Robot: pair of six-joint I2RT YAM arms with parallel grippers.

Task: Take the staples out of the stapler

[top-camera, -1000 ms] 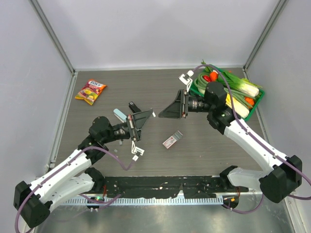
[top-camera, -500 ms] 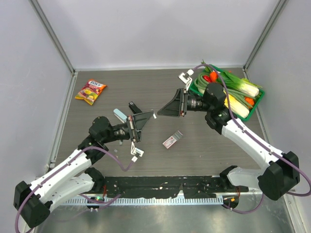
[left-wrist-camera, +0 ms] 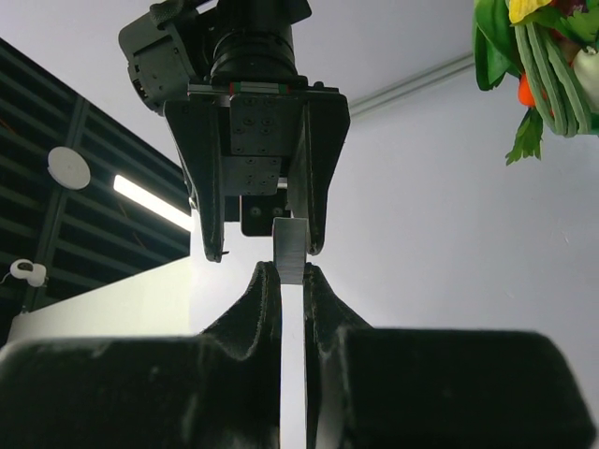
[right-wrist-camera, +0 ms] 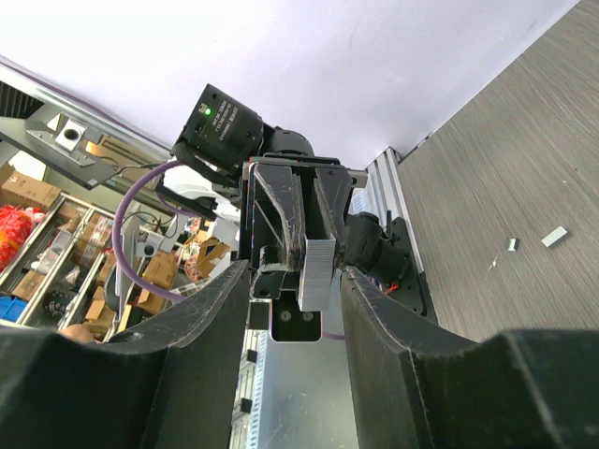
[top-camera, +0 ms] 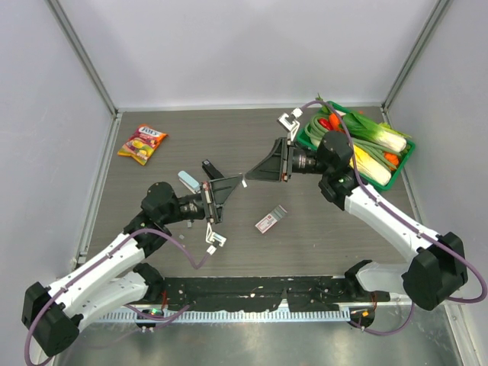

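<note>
The stapler (top-camera: 189, 180), pale blue with a black arm, lies on the table just behind my left gripper (top-camera: 235, 183). That gripper is shut on a short silvery strip of staples (left-wrist-camera: 290, 251), which sticks out past its fingertips. My right gripper (right-wrist-camera: 296, 271) faces it tip to tip. Its fingers stand either side of the strip of staples (right-wrist-camera: 318, 271), with a gap left on both sides, so it is open. In the top view the two grippers meet above the middle of the table, the right gripper (top-camera: 250, 176) coming from the right. Two loose staples (right-wrist-camera: 554, 238) lie on the table.
A pink-and-white flat box (top-camera: 271, 219) lies below the meeting point. A snack packet (top-camera: 142, 143) is at the back left. A green tray (top-camera: 407, 152) of vegetables stands at the back right. The enclosure walls surround the table.
My right gripper has hardly moved, and its jaws have narrowed around the staple strip. The left arm has stayed still, holding the strip.
</note>
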